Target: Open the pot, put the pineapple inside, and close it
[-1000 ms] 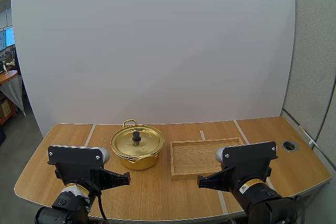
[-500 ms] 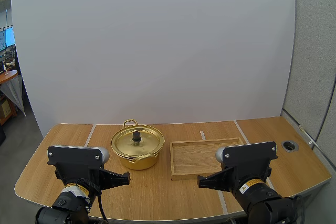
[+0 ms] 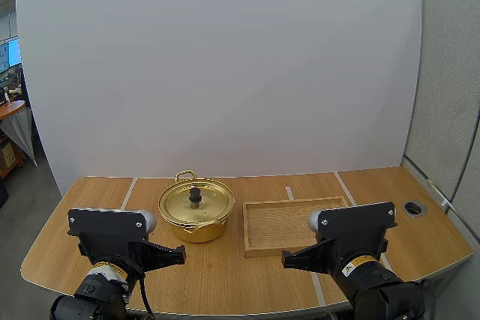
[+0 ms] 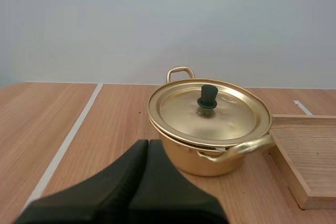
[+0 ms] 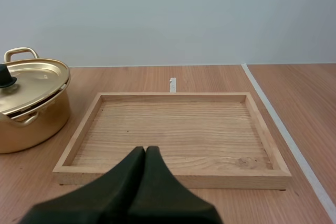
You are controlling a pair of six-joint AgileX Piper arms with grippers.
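Note:
A gold pot (image 3: 196, 211) stands on the table left of centre, its lid (image 4: 209, 113) on, with a black knob (image 4: 207, 96) in the middle. My left gripper (image 3: 182, 255) is shut on nothing, near the table's front, short of the pot (image 4: 210, 145). To the pot's right lies a wooden tray (image 3: 294, 224) with nothing in it. My right gripper (image 3: 285, 260) is shut too, just in front of the tray's near rim (image 5: 173, 174). In the wrist views each pair of fingers (image 4: 142, 174) (image 5: 144, 174) lies together as one dark wedge.
Pale tape lines (image 3: 127, 194) (image 3: 345, 189) run across the wooden table. A round grommet hole (image 3: 414, 207) sits at the far right. The pot (image 5: 26, 103) also stands beside the tray in the right wrist view.

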